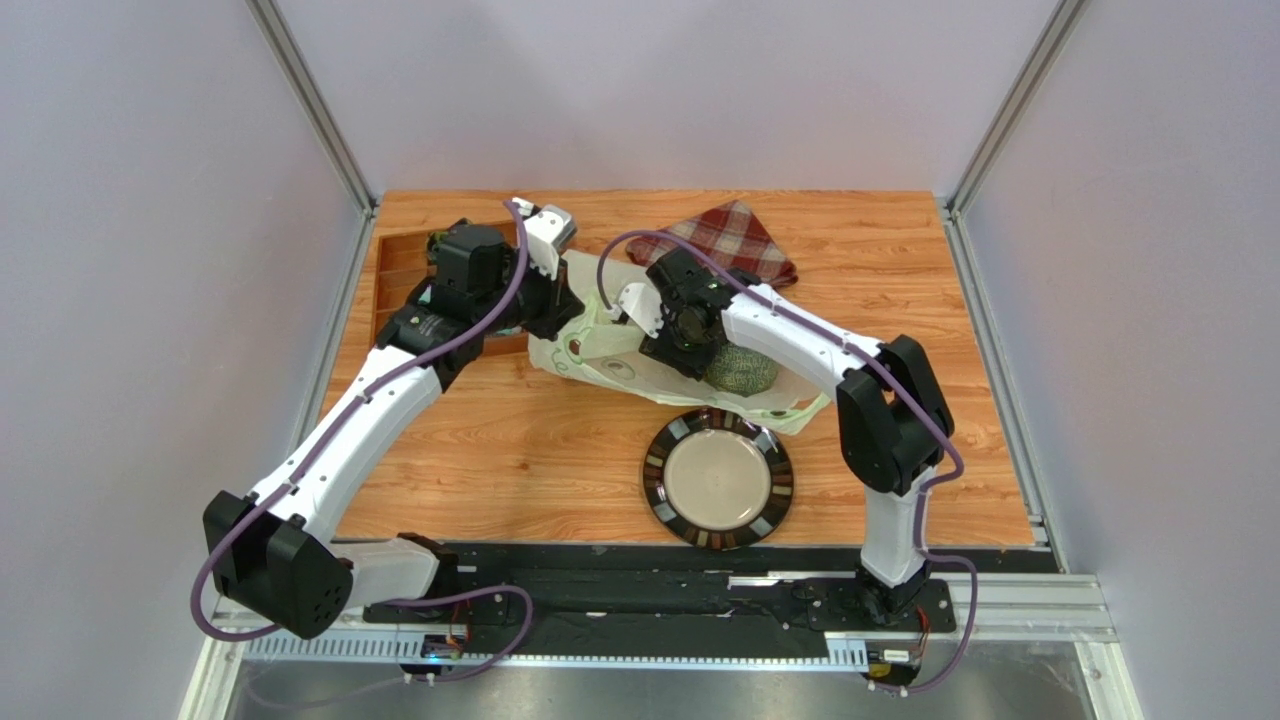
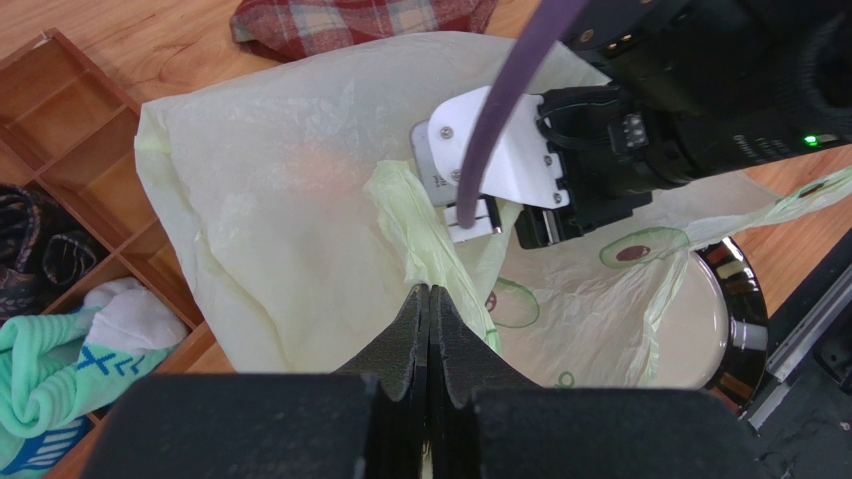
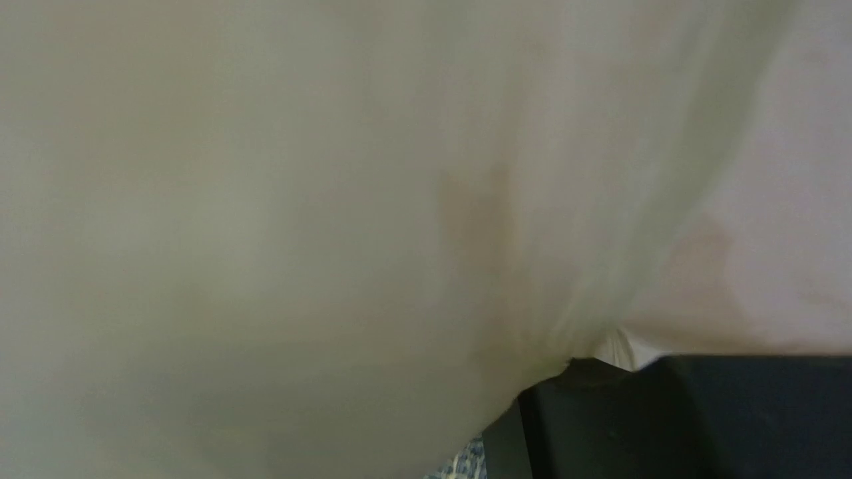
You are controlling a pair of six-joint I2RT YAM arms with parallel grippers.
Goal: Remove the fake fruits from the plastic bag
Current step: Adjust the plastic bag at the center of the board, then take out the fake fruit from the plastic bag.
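The plastic bag (image 1: 609, 357) is lying crumpled across the middle of the worktop (image 1: 511, 450), between the two arms' wrists.

At the far left, a wooden tray (image 2: 75, 150) with open compartments is sitting just beside the bag's left edge. A teal-and-white sock (image 2: 70, 349) is filling one near compartment, and a dark fabric item is lying in the one next to it.

The left fingers (image 2: 430, 297) are pressing tightly together on a bunched fold of the bag's film, near its left end. The film is rising in a twisted ridge out of that grip. A faint orange patch is showing through the film above and to the left of the ridge; what it is cannot be told.

To the right of the fold, the right fingers (image 1: 676, 333) are reaching down into the bag's middle. The right wrist view is being filled by blurred pale film, but these fingers are apart.

Just right of that wrist, a netted grey-green melon (image 1: 739, 369) is sitting in the bag's right part.

The bag's right end is overlapping the far rim of a dark-rimmed plate (image 1: 718, 522).

A red plaid cloth (image 1: 732, 237) is lying behind the bag, touching its far edge.
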